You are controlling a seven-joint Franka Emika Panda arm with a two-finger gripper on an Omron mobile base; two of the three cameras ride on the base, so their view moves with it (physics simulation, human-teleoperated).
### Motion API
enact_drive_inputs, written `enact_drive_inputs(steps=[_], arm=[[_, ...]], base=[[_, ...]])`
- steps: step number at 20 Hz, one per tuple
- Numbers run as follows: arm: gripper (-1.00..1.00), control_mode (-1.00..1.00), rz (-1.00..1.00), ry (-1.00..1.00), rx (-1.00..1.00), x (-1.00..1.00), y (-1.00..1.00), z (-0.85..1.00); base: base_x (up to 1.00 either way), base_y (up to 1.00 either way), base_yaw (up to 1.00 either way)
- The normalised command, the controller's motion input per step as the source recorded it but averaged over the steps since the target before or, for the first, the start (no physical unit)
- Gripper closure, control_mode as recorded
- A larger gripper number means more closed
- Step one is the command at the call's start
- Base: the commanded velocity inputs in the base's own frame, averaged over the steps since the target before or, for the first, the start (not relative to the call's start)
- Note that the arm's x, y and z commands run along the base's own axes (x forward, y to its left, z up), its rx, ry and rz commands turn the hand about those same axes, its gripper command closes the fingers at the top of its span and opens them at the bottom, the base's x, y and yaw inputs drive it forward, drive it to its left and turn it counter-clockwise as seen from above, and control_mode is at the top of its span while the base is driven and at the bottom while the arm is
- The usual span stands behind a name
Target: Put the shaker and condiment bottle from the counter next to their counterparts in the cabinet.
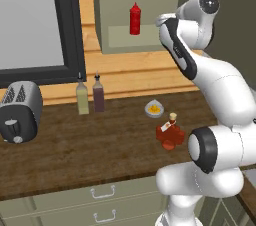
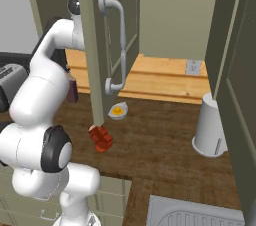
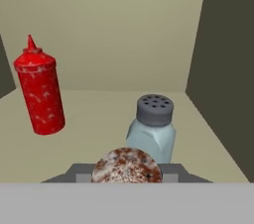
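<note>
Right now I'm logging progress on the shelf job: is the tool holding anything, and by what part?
Yes: the tool is shut on the shaker, gripping its sides below the speckled cap, inside the cabinet.

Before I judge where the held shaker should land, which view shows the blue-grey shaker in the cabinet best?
The hand view: the blue-grey shaker stands large and upright on the cabinet shelf, right of the red squeeze bottle. In the left base view, the arm covers that spot; in the right base view, the cabinet door does.
</note>
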Motion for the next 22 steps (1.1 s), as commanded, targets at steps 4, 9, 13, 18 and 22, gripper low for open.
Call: enact_drive_inputs(steps=[4,9,13,18,22], arm=[[1.00,-1.00,0.00,0.00,0.00,0.20,0.00,-0.06],[1.00,-1.00,0.00,0.00,0.00,0.21,0.00,0.00],[1.00,-1.00,0.00,0.00,0.00,0.21,0.00,0.00],[1.00,-1.00,0.00,0.00,0.00,0.20,0.00,0.00],[1.00,-1.00,0.00,0.00,0.00,0.17,0.00,0.00]], base=[[0.00,0.00,0.00],[0.00,0.00,0.00],[0.00,0.00,0.00],[0.00,0.00,0.00],[0.00,0.00,0.00]])
